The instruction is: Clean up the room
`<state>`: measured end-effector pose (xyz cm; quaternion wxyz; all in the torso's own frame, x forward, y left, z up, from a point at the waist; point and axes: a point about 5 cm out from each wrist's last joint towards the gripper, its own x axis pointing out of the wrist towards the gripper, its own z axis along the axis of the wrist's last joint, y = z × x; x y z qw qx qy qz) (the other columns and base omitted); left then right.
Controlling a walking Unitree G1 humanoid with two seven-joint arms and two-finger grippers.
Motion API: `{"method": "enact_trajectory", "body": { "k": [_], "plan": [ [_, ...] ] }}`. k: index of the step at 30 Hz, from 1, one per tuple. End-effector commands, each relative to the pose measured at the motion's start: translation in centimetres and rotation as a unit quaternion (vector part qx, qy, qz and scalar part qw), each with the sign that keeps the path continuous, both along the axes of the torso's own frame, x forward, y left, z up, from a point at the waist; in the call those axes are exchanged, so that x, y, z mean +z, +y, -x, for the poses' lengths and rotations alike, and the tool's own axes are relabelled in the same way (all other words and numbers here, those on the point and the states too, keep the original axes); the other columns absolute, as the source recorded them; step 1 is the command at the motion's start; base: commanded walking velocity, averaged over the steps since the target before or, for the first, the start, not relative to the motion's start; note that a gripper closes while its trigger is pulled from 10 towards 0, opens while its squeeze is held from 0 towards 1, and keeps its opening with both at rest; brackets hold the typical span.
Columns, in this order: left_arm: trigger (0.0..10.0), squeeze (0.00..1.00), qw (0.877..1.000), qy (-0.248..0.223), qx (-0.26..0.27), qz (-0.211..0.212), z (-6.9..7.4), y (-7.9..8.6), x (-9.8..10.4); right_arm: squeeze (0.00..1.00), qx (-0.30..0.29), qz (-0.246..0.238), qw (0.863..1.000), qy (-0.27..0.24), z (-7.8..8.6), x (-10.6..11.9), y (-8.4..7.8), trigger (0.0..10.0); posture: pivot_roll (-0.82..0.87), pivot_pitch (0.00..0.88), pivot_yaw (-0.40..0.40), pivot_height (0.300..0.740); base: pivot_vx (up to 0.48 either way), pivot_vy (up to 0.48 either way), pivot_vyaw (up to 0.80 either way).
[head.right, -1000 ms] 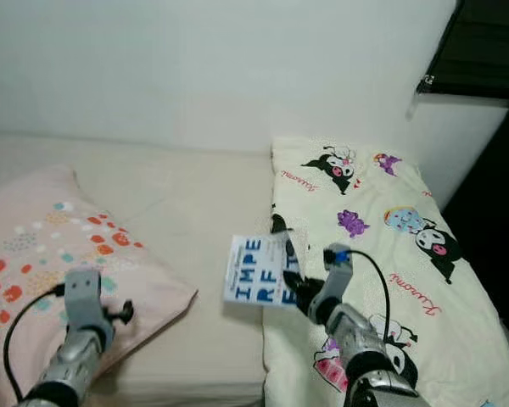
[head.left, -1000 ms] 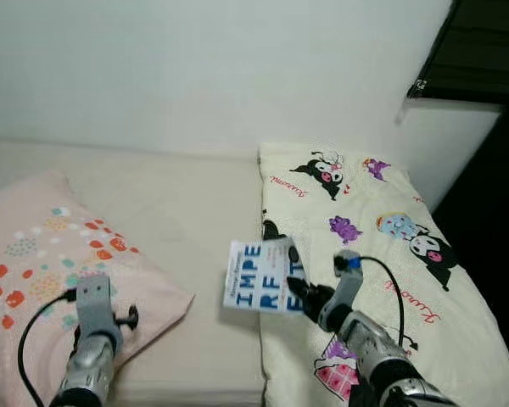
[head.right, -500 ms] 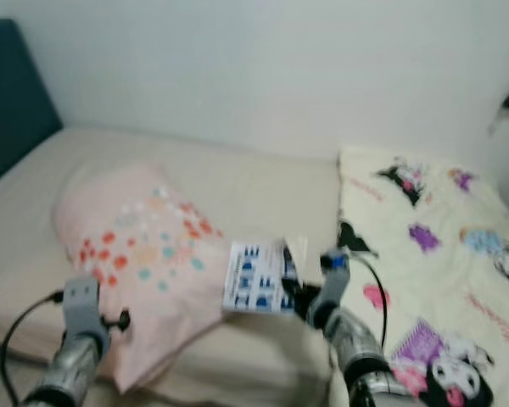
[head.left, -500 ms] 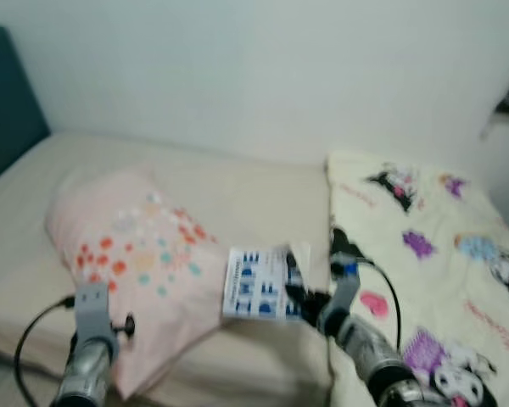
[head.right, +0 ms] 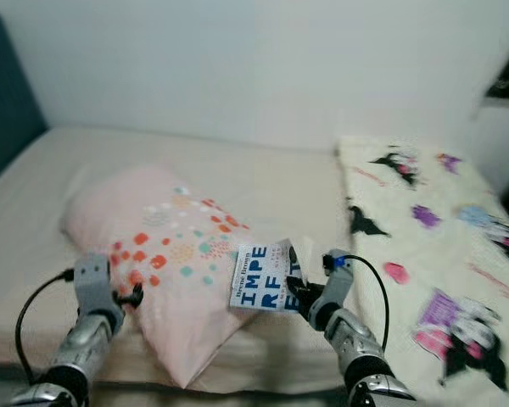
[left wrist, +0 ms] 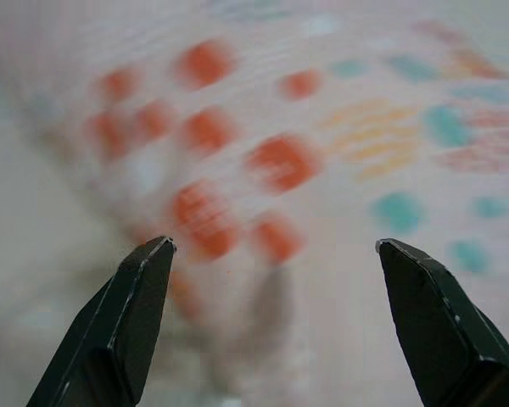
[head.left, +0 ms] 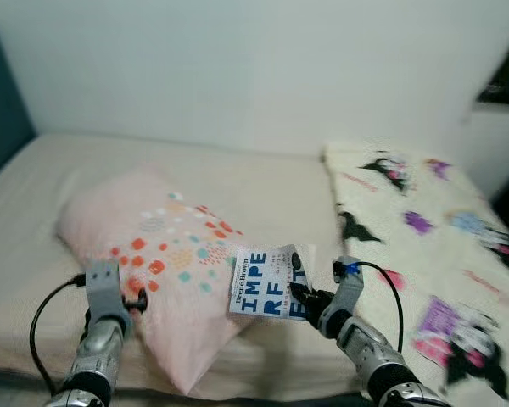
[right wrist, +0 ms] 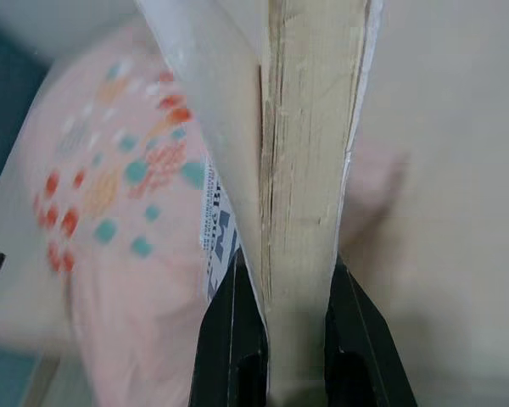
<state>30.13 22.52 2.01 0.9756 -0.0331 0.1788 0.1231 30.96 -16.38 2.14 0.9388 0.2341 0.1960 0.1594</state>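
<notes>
Gripping a book (head.left: 267, 293) tight above the bed's (head.left: 263, 182) near edge, the right gripper (head.left: 301, 297) — left gripper (left wrist: 271, 254) gapes wide over the pillow (head.left: 165, 254).

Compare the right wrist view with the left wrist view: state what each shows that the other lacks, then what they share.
Right wrist: the right tool clamped on a white paperback book, page edges facing the camera.

Left wrist: the left tool, fingers spread wide, gripping nothing.

Both: the pale pink pillow with orange and teal dots.
</notes>
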Motion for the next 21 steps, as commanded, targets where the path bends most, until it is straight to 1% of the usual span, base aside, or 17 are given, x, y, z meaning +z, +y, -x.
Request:
{"method": "enact_trajectory", "body": {
  "k": [1,4,8,10,13,15,20,21],
  "plan": [
    [10.0,0.00,1.000,-0.016,-0.012,0.022,-0.9,-1.4,0.6,0.00,-0.014,0.002,1.000,-0.008,-0.1,0.2,-0.6,10.0,0.05,0.000,-0.076,0.740,0.000,0.000,-0.79],
    [10.0,0.00,0.999,-0.025,-0.010,0.041,-1.4,-2.1,1.0,0.00,-0.016,0.003,1.000,-0.006,-0.1,0.1,-0.5,10.0,0.05,0.000,-0.075,0.740,0.000,0.000,-0.79],
    [10.0,0.00,0.998,-0.027,-0.006,0.048,-1.5,-2.4,1.1,0.00,-0.018,0.001,1.000,-0.006,0.0,0.1,-0.4,10.0,0.05,0.000,-0.074,0.740,0.000,0.000,-0.79],
    [10.0,0.00,0.998,-0.027,-0.003,0.049,-1.5,-2.4,1.1,0.00,-0.021,0.001,1.000,-0.007,0.0,0.1,-0.4,10.0,0.04,0.000,-0.074,0.740,0.000,0.000,-0.48],
    [10.0,0.00,0.999,-0.018,-0.008,0.042,-1.3,-2.5,0.8,0.00,-0.022,-0.003,1.000,-0.013,-0.1,0.2,-0.4,10.0,0.04,0.000,-0.074,0.740,0.000,0.000,0.00],
    [10.0,0.00,0.999,-0.017,-0.012,0.042,-1.1,-2.6,0.6,0.00,-0.021,-0.003,1.000,-0.024,-0.2,0.4,-0.5,10.0,0.04,0.000,-0.073,0.740,0.000,-0.416,0.00],
    [10.0,0.00,0.999,-0.017,-0.013,0.041,-1.1,-2.6,0.6,0.00,-0.017,0.004,0.999,-0.027,-0.2,0.5,-0.6,10.0,0.04,0.000,-0.073,0.740,0.000,-0.472,0.00],
    [10.0,0.00,0.999,-0.017,-0.013,0.041,-1.1,-2.7,0.5,0.00,-0.010,0.007,0.999,-0.034,-0.2,0.5,-0.5,10.0,0.05,0.000,-0.075,0.740,0.000,-0.469,0.79]
  ]
}}
